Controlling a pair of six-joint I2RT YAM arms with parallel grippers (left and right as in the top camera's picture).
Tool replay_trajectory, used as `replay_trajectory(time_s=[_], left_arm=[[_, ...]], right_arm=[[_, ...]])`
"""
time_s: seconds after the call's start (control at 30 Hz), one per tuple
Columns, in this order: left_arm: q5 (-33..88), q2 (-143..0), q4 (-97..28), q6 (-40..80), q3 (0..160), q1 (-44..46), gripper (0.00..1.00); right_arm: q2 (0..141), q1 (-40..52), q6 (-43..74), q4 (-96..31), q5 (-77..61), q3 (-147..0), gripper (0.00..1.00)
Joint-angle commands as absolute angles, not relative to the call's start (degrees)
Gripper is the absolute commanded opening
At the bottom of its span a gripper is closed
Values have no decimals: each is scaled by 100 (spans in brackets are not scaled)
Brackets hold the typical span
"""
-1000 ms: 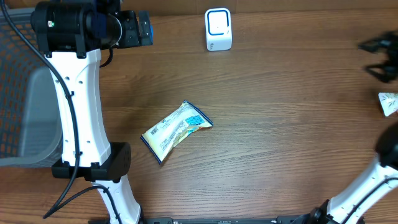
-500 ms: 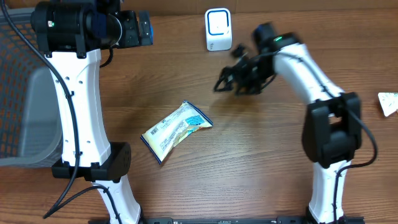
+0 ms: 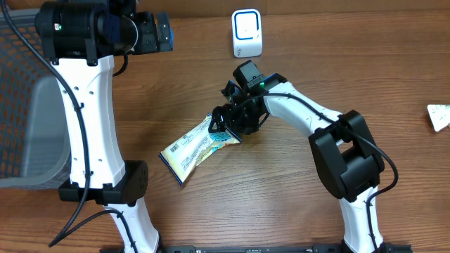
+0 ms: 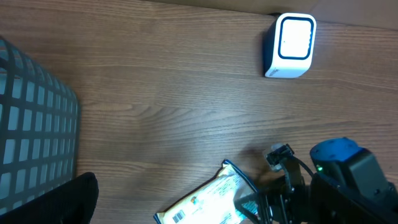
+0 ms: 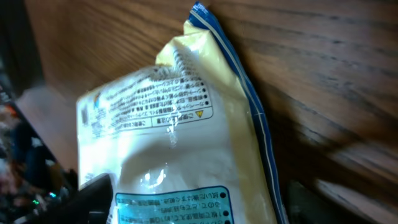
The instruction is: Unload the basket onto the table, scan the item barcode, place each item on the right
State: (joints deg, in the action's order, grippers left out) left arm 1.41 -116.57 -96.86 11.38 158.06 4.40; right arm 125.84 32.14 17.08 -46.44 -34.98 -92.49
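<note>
A yellow-white packet [image 3: 193, 149] with blue edges lies flat mid-table, and a barcode shows near its lower-left end [image 4: 177, 216]. The white scanner [image 3: 247, 33] with a blue-ringed window stands at the back. My right gripper [image 3: 228, 128] is down at the packet's upper-right end. In the right wrist view the packet [image 5: 180, 124] fills the frame and the dark fingers [image 5: 93, 196] stand on either side of it, open, with a gap on the right. My left gripper [image 3: 163, 33] hovers high at the back left, open and holding nothing.
A mesh basket [image 3: 21, 84] stands at the left edge, seen also in the left wrist view as a grey basket wall [image 4: 31, 124]. Another small packet [image 3: 439, 116] lies at the far right edge. The scanner [image 4: 289, 45] sits behind the packet.
The right arm swept in from the right edge, passed in front of the scanner and came down over the packet's upper-right end. The left arm and the packet stayed put.
</note>
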Motion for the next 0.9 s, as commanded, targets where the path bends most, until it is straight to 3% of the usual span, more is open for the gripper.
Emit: replay_trajectory(time_s=[0.0, 0.07, 0.17, 0.3, 0.47, 0.7, 0.87], left_arm=[[106, -11539, -9679, 1028, 15845, 451, 100], [106, -11539, -9679, 1028, 15845, 451, 100], [106, -11539, -9679, 1028, 15845, 451, 100], [106, -11539, -9679, 1028, 15845, 451, 100], [106, -11539, -9679, 1028, 15845, 451, 99], [106, -11539, -9679, 1028, 15845, 451, 100], [106, -11539, -9679, 1028, 15845, 451, 100]], right_arm=[[12431, 3345, 2110, -4650, -2991, -9185, 69], [12431, 3374, 2126, -4657, -2934, -9185, 61], [12431, 3376, 2130, -4628, -2934, -9105, 40], [12431, 3376, 2303, -4501, -2862, -8805, 4], [12420, 3306, 2578, -4637, -2196, -8617, 4], [11950, 2724, 2504, -5979, -1232, -9450, 4], [11485, 2598, 2351, -6379, -1553, -9915, 4]])
